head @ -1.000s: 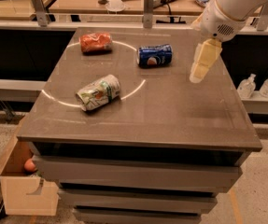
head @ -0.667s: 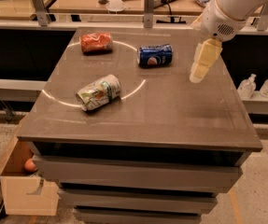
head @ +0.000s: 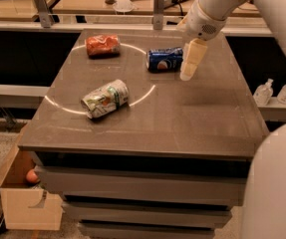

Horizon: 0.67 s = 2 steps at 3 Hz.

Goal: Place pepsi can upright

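Observation:
The pepsi can (head: 164, 59), dark blue with a round logo, lies on its side near the back middle of the grey table (head: 192, 118). My gripper (head: 188, 72) hangs from the white arm, its pale fingers pointing down just to the right of the can's end, close to it and a little above the tabletop. It holds nothing that I can see.
An orange-red can (head: 102, 45) lies at the back left. A larger white-and-green can (head: 105, 99) lies on its side front left. A cardboard box (head: 25, 193) stands on the floor at the lower left. Two small bottles (head: 277, 91) stand on the right ledge.
My gripper has moved left toward the pepsi can and now hangs right beside its end. The cans have not moved.

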### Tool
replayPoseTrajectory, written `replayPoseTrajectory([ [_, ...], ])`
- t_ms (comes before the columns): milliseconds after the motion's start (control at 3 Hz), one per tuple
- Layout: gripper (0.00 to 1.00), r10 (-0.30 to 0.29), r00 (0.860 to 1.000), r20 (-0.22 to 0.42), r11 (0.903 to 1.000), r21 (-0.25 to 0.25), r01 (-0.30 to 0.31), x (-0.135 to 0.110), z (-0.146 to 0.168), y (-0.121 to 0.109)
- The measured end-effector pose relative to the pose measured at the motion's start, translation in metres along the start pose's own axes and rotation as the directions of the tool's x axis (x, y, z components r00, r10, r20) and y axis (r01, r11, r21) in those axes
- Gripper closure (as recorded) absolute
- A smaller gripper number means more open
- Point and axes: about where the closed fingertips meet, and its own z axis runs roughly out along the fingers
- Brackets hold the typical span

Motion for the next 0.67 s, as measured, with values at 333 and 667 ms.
replayPoseTrajectory([
  [333, 0.00, -0.054, 0.998, 0.012, 0.9983, -0.023, 0.054, -0.016, 0.025, -0.018],
  [667, 0.04, -0.078, 0.996, -0.044, 0.9955, -0.059, 0.075, -0.021, 0.053, -0.037],
])
